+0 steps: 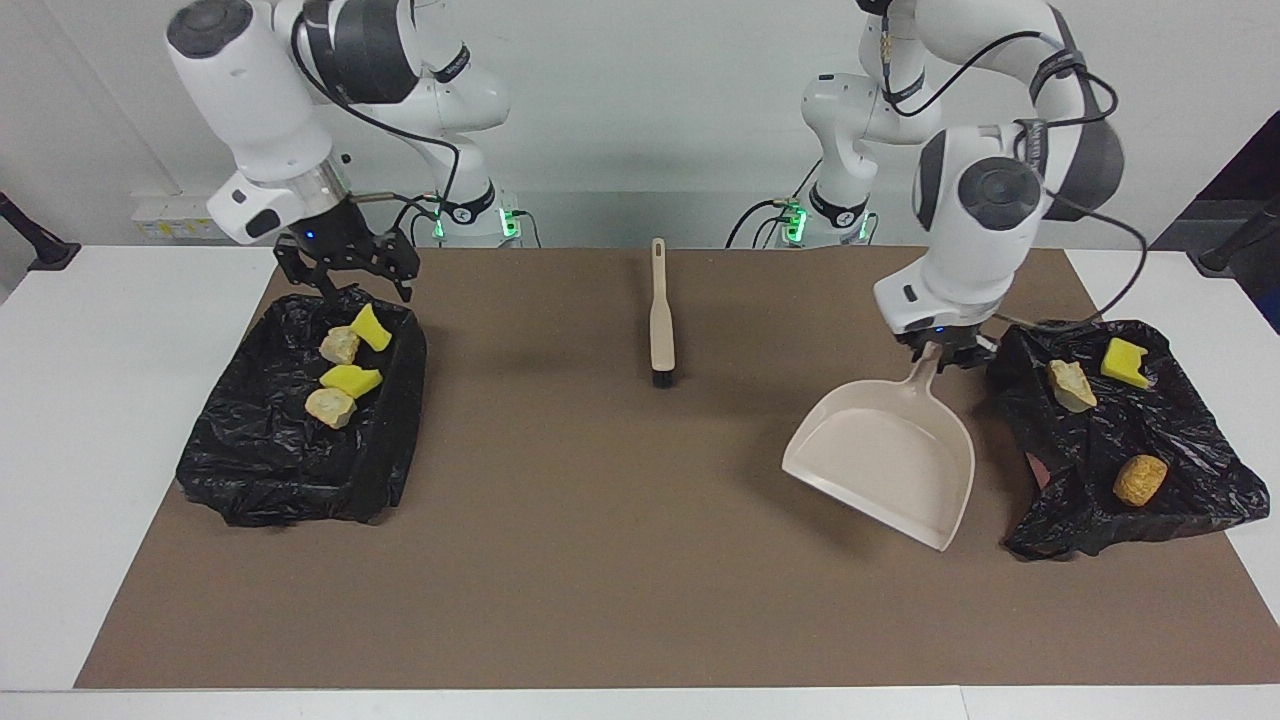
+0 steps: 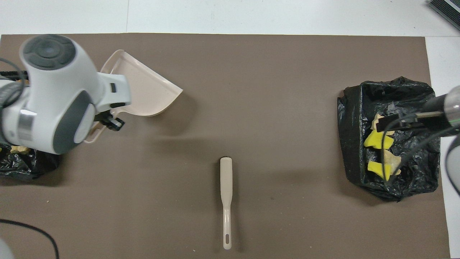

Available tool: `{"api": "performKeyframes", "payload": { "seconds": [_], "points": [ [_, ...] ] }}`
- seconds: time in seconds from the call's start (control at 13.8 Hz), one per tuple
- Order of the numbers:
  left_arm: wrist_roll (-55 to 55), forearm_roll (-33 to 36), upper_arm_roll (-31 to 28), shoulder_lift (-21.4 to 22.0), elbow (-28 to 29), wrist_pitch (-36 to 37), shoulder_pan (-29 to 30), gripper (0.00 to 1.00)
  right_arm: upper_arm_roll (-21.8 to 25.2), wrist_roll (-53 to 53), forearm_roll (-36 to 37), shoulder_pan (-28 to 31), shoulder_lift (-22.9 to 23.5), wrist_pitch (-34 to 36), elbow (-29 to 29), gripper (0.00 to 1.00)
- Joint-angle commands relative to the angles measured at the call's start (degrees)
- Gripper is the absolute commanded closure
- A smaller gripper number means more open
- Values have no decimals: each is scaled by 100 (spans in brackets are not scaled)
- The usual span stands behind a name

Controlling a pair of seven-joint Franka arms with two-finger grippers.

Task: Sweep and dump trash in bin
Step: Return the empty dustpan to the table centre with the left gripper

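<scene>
r pincer (image 1: 348,275) released over binned trash (image 1: 345,372); l pincer (image 1: 940,355) grasping dustpan (image 1: 885,455).

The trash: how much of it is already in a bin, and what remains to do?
All seven bits of trash lie in black bags: four in the bin under the right gripper, three on the bag at the left arm's end. The left gripper holds the dustpan, which looks empty. The brush lies alone on the mat, which shows no loose bits.
</scene>
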State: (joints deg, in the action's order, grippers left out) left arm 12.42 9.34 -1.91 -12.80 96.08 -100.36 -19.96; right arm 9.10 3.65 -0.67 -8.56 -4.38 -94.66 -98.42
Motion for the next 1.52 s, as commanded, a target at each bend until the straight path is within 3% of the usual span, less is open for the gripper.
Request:
{"api": "performKeyframes", "payload": {
  "seconds": [0.0,0.36,0.58,0.72,0.87,1.08,1.23,1.45],
  "points": [
    [-1475,-518,549,-406,-133,-509,53,100,22,592,427,30,78,553,578,0],
    [-4043,-697,1543,-1136,-441,-1740,89,100,22,427,33,21,60,659,552,0],
    [-5210,-635,1808,-1881,-1089,-1881,-95,100,-4,190,50,21,-1,861,640,0],
    [-5461,-653,1895,-2095,-1373,-2013,-105,96,100,171,23,21,-10,678,623,0],
    [-5426,-600,1905,-2069,-1294,-2242,-113,62,101,206,102,21,-27,668,596,0],
    [-5426,-591,1896,-2016,-1233,-2128,-105,0,136,215,128,21,-10,659,622,0],
    [-5426,-600,1896,-1903,-1180,-2084,-35,0,259,250,111,-48,60,878,832,0],
    [-4727,-608,1835,-1158,-602,-1839,255,0,400,215,49,-49,-1,923,825,0]
  ]
}}
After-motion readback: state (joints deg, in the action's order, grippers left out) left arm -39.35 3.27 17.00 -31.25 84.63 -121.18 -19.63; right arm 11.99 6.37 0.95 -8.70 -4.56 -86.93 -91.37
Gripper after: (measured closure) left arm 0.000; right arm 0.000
